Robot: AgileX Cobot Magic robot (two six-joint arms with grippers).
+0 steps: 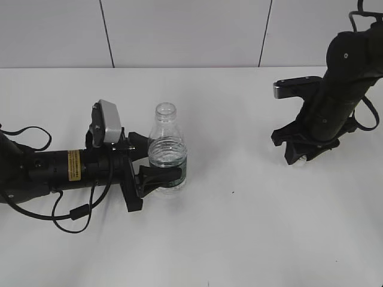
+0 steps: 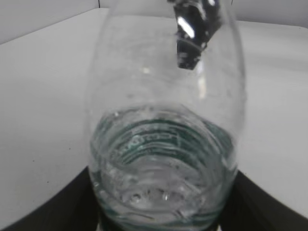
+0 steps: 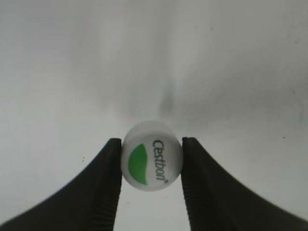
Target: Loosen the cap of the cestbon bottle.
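Note:
The cestbon bottle (image 1: 167, 136) stands upright on the white table, left of centre, clear and ribbed, with a dark green label band and an open neck with no cap on it. My left gripper (image 1: 157, 160) lies low along the table and is shut on the bottle's lower body. The bottle fills the left wrist view (image 2: 163, 144), with the black jaws (image 2: 166, 214) at its sides. My right gripper (image 1: 305, 156) points down at the right, close to the table. In the right wrist view it (image 3: 151, 147) is shut on the white cap (image 3: 152, 162) with the green mark.
The white table (image 1: 239, 227) spreads around both arms. A pale panelled wall (image 1: 179, 30) runs along the back edge. The left arm's loose black cable (image 1: 72, 212) lies on the table near the front left.

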